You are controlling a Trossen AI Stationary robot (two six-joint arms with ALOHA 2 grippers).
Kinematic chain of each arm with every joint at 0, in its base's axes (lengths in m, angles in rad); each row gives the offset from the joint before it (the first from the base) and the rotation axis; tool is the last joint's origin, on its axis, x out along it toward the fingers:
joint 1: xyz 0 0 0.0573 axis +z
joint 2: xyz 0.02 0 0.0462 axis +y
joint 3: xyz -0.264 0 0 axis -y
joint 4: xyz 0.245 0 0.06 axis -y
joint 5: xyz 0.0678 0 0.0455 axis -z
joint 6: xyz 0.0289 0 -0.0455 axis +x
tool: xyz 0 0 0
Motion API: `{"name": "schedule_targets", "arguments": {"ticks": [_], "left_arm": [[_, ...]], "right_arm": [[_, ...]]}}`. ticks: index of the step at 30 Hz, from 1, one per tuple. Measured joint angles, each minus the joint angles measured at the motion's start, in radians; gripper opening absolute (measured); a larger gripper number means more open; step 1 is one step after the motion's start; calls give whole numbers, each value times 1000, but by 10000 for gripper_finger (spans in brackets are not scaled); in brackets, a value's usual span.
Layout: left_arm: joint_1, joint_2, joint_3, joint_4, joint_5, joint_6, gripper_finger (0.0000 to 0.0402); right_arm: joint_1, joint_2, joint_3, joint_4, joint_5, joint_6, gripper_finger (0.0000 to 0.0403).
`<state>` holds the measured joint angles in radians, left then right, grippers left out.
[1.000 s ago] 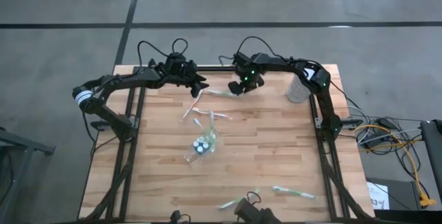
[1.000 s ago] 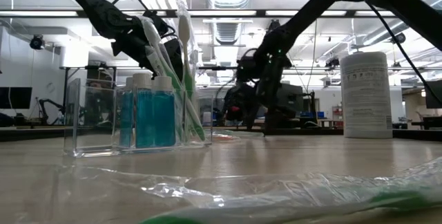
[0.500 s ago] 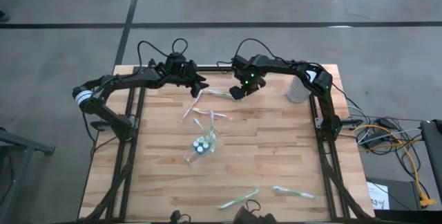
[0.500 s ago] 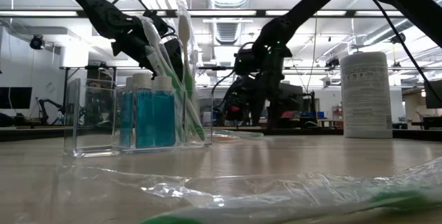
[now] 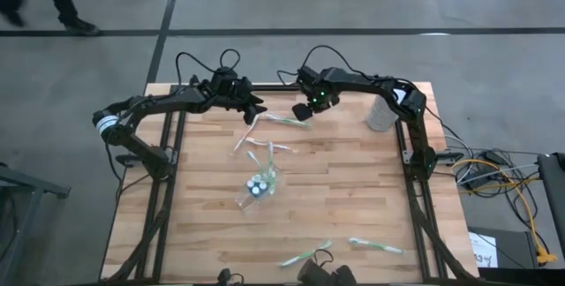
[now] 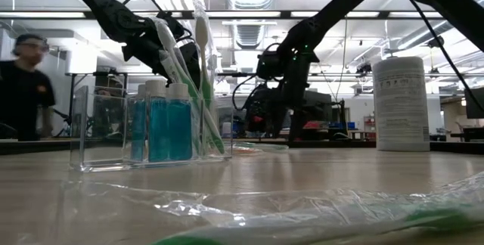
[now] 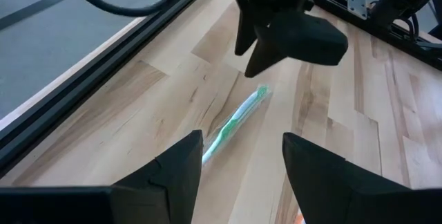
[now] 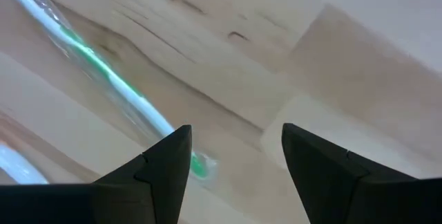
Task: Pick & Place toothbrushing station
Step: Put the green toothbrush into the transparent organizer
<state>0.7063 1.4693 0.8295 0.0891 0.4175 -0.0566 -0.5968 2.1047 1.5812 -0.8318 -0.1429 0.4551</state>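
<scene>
Right gripper [image 5: 303, 110] fingers spread wide, holding nothing, hovering upper centre of the high view just above one end of the green-and-white plastic-wrapped toothbrush [image 5: 284, 120] lying flat on the wooden table [image 5: 353, 189]. Left gripper [image 5: 257, 108] also open and empty, just left of that toothbrush. Clear plastic organiser with blue bottles [image 5: 257, 185] sits mid-table, well apart.

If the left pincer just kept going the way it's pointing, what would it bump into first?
Most likely the wrapped green toothbrush lying on the wooden table, right ahead between the left pincer's open fingers. The right pincer hangs just beyond it; depth is hard to judge.
</scene>
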Motion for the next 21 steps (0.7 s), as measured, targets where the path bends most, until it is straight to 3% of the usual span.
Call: {"name": "schedule_targets", "arguments": {"ticks": [21], "left_arm": [[0,0,0,0,0,0,204]], "right_arm": [[20,54,1,25,-6,122,221]]}}
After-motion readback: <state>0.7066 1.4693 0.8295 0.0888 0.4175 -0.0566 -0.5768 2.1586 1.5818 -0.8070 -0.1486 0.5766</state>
